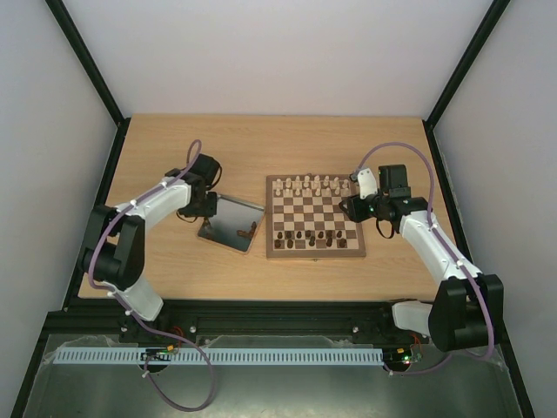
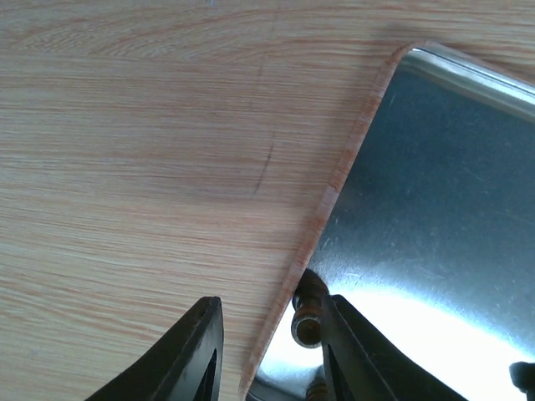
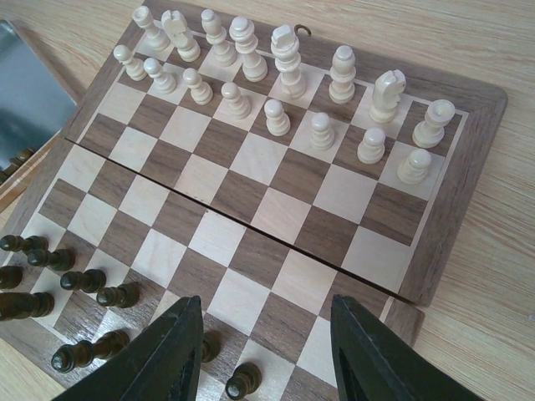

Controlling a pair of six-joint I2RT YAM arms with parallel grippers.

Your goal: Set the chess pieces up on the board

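Your left hand (image 2: 269, 316) sits part-open astride the 9 o'clock rim of the tray (image 2: 435, 184), dark chess piece (image 2: 307, 322) ungripped between fingers; right hand (image 3: 267, 334) wide, empty, at 3 o'clock of the board (image 3: 276, 192).

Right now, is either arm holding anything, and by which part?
Nothing held: the right fingers stand open above the board; the left fingers open too, a dark piece beside one, unclamped.

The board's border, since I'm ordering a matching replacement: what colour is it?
Brown; the board shows best in the right wrist view.
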